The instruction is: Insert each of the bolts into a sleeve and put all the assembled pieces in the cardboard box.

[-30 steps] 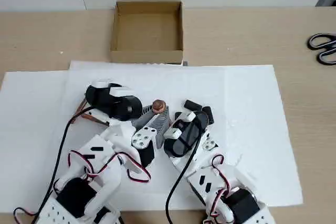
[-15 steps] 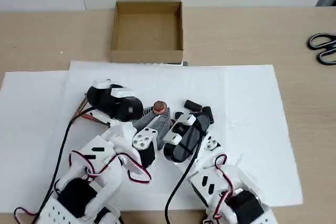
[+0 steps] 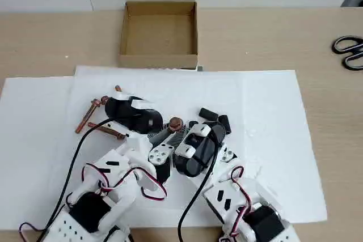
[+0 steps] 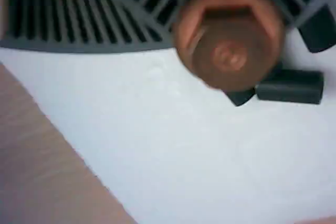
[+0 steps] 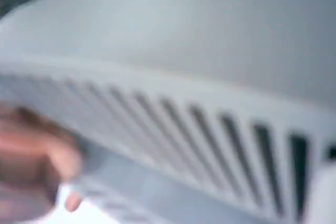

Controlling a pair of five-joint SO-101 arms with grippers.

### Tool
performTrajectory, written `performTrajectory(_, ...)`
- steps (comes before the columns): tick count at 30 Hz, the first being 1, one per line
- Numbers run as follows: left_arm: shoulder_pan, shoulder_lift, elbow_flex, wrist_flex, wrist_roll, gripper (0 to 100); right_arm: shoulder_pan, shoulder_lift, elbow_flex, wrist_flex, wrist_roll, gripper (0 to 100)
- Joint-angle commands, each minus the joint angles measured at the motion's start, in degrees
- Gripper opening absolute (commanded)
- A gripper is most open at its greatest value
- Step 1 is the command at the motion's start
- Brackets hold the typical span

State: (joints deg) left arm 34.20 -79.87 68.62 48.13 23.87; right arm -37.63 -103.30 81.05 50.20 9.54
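Note:
My left gripper (image 3: 174, 127) is shut on a copper bolt (image 3: 175, 123) at the middle of the white paper. In the left wrist view the bolt's hex head (image 4: 229, 36) faces the camera between the dark ribbed fingers (image 4: 79, 19), with a black sleeve (image 4: 290, 85) lying just beyond it. My right gripper (image 3: 189, 131) sits close against the bolt from the right, under its own black motor. The right wrist view has a grey ribbed finger (image 5: 173, 129) very near and a copper blur (image 5: 31, 150) at the edge. Black sleeves (image 3: 208, 114) lie just right of both grippers. The open cardboard box (image 3: 160, 55) stands behind the paper.
Loose copper bolts (image 3: 88, 116) lie on the paper left of the left arm. Scissors (image 3: 349, 52) rest at the table's far right edge. The white paper (image 3: 266, 117) stretches out bare to the right of the sleeves.
The left arm has shifted right and toward the front with the bolt, uncovering the loose bolts on its left. The right arm has edged left, closer to the bolt.

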Motion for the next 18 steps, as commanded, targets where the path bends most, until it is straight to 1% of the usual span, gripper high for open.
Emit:
performTrajectory(1,-0.62,-0.18,-0.40,0.18,-0.09,17,0.48,-0.75,-4.22,-1.36,0.35,0.2)
performTrajectory(3,-0.62,-0.18,-1.10,2.20,-0.18,23,0.48,-0.75,-4.22,-1.27,0.35,0.2)
performTrajectory(4,-0.70,-0.18,-1.71,3.69,-0.18,24,0.48,-0.75,-4.22,-1.27,0.35,0.2)
performTrajectory(9,-0.97,-0.18,-5.67,10.37,-0.35,24,0.66,-0.75,-4.04,-1.27,0.35,0.2)
performTrajectory(12,-3.34,0.00,-9.19,12.48,-0.53,24,0.75,-0.75,-3.87,-1.19,0.35,0.2)
performTrajectory(18,-11.08,-0.09,-14.11,13.71,-6.68,24,0.75,-0.75,-3.69,-1.19,0.35,0.2)
